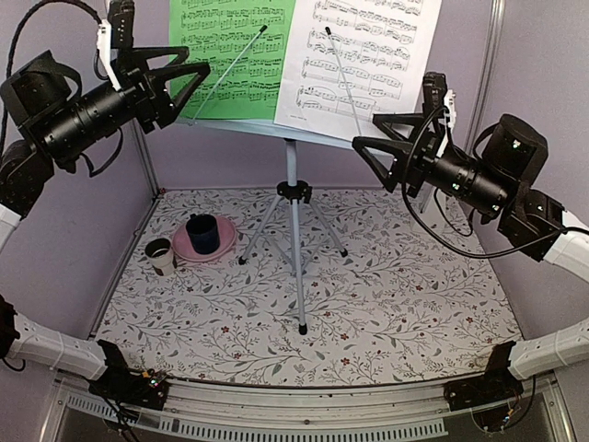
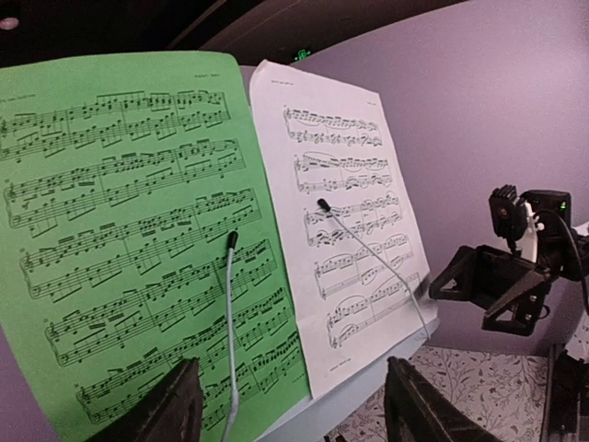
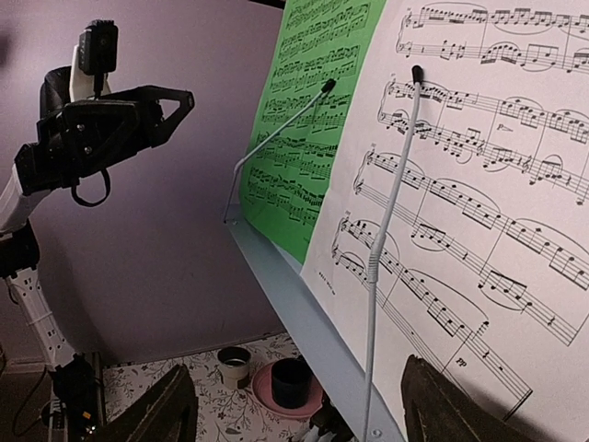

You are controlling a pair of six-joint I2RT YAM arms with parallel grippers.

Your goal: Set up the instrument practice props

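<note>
The pale grey tripod music stand (image 1: 292,198) stands mid-table. A green sheet (image 1: 235,55) and a white sheet (image 1: 363,55) of music lean side by side on its desk, each under a thin wire holder. My left gripper (image 1: 189,69) is open and empty, in the air left of the green sheet (image 2: 120,230). My right gripper (image 1: 366,131) is open and empty, just right of the white sheet's (image 3: 479,184) lower corner. Each wrist view faces the sheets between its own spread fingers. The metronome is out of view.
A dark blue cup (image 1: 203,233) stands on a pink plate (image 1: 184,250) left of the tripod legs, with a small white cup (image 1: 159,255) beside it. A floral mat (image 1: 386,304) covers the table. Purple walls close in the left, back and right.
</note>
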